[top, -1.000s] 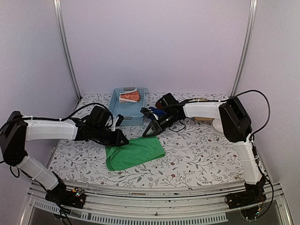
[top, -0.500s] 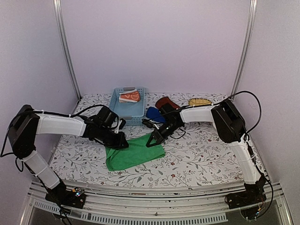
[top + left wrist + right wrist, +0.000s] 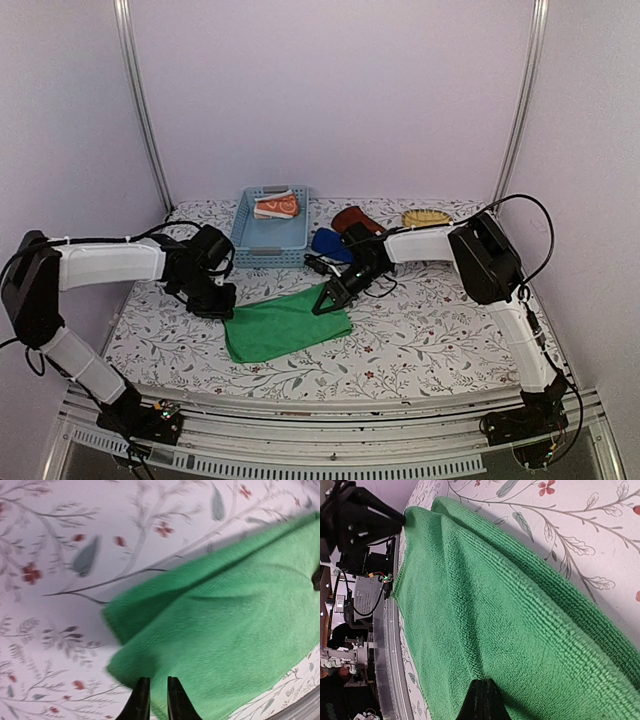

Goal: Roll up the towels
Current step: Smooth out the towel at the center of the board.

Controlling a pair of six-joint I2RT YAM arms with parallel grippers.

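A plain green towel (image 3: 285, 322) lies spread with soft folds at the table's front middle. It fills much of the left wrist view (image 3: 225, 625) and the right wrist view (image 3: 485, 605). My left gripper (image 3: 222, 303) hovers at the towel's left corner, its jaws (image 3: 155, 692) a narrow slit apart with nothing between them. My right gripper (image 3: 320, 305) is shut, its tip (image 3: 482, 690) pressing down on the towel's far right part, where a crease runs to it. A dark blue towel (image 3: 325, 243) and a maroon towel (image 3: 352, 218) lie behind the right arm. An orange patterned towel (image 3: 277, 207) sits in the basket.
A light blue plastic basket (image 3: 268, 240) stands at the back middle. A yellow wicker tray (image 3: 427, 217) sits at the back right. Loose black cables hang from both arms. Metal frame posts rise at both back corners.
My left gripper has drawn back to the left, off the towel's upper left corner. My right gripper came down onto the towel's far right part and has stayed there.
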